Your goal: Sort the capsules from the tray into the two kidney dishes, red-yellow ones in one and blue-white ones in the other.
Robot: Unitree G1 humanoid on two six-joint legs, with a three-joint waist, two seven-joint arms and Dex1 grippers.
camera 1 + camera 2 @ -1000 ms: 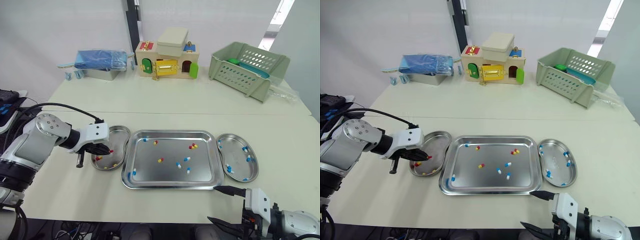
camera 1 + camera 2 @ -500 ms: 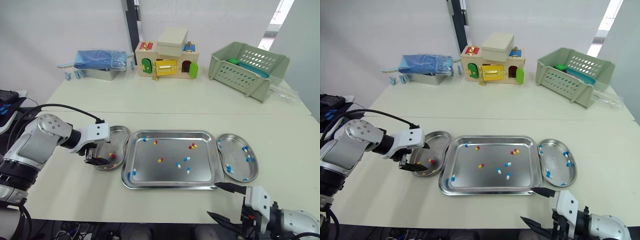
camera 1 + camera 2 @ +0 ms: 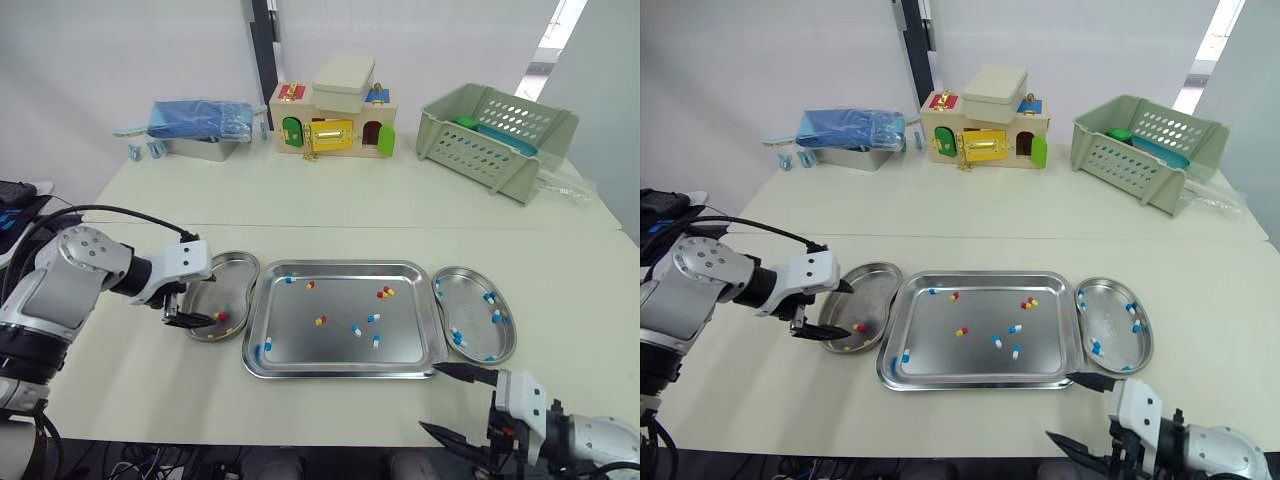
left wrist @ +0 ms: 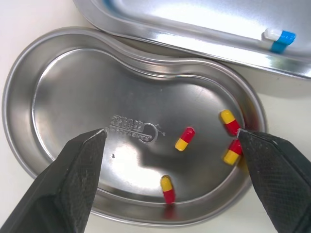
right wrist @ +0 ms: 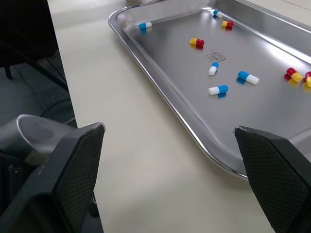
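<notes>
My left gripper [image 4: 170, 132]: wide open, empty, over the shiny steel kidney dish [image 4: 68, 87].
Capsules [image 4: 184, 138]: perhaps four, glossy red-yellow.
My right gripper [image 5: 169, 128]: spread, empty.

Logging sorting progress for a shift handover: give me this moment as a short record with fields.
left kidney dish: four red-yellow capsules
right kidney dish: blue-white capsules only
tray: both colours scattered inside, unsorted
left gripper: open, empty, over the left kidney dish
right gripper: open, empty, low by the tray's near right corner
status: sorting unfinished
</notes>
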